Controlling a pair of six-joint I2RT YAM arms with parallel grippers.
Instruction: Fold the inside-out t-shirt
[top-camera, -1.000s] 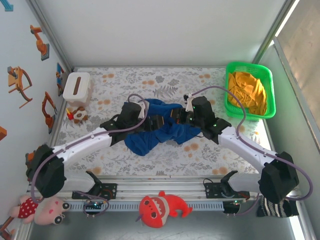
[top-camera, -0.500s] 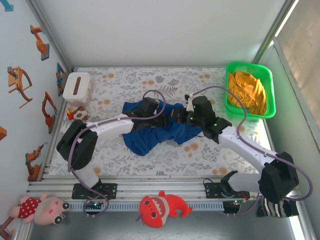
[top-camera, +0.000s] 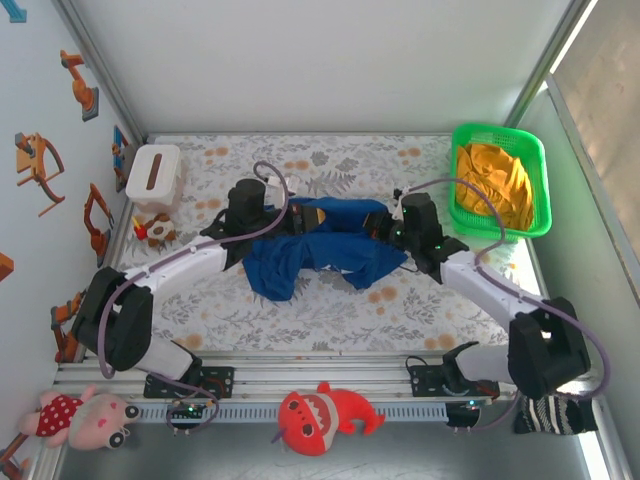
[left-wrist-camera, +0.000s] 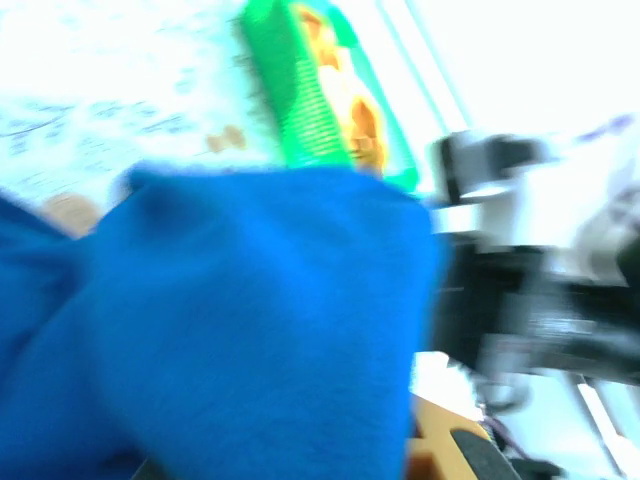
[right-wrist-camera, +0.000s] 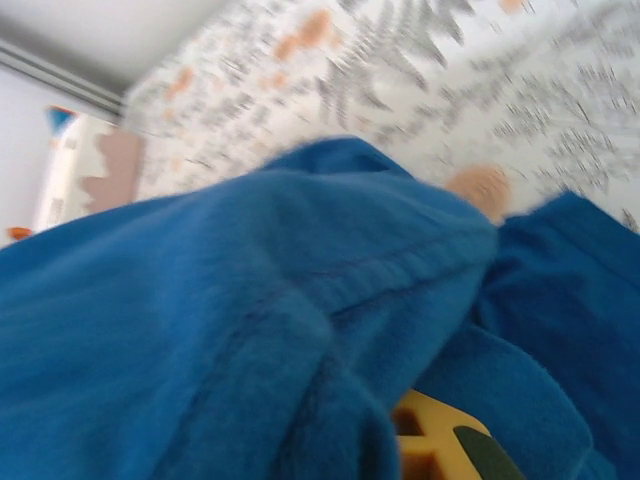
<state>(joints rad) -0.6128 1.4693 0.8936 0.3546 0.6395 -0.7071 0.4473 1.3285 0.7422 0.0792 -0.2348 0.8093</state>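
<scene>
The inside-out t-shirt (top-camera: 320, 255) is a royal-blue bunch of cloth in the middle of the floral table, its upper edge pulled taut between both grippers. My left gripper (top-camera: 318, 214) is shut on that edge from the left. My right gripper (top-camera: 381, 227) is shut on it from the right, a short gap away. In the left wrist view, blurred blue t-shirt cloth (left-wrist-camera: 250, 330) covers the jaws, with one orange finger (left-wrist-camera: 440, 445) showing beside it. In the right wrist view, the t-shirt (right-wrist-camera: 250, 330) with its seam lies over the jaws, above an orange finger (right-wrist-camera: 435, 430).
A green basket (top-camera: 535, 190) holding an orange-yellow garment (top-camera: 493, 180) stands at the back right. A white tissue box (top-camera: 153, 172) and a small toy (top-camera: 155, 231) sit at the back left. A red plush shark (top-camera: 325, 412) lies on the front rail.
My left gripper has closed on the shirt's upper edge and its arm has swung. The right gripper has shifted slightly right, so the edge is now stretched between them.
</scene>
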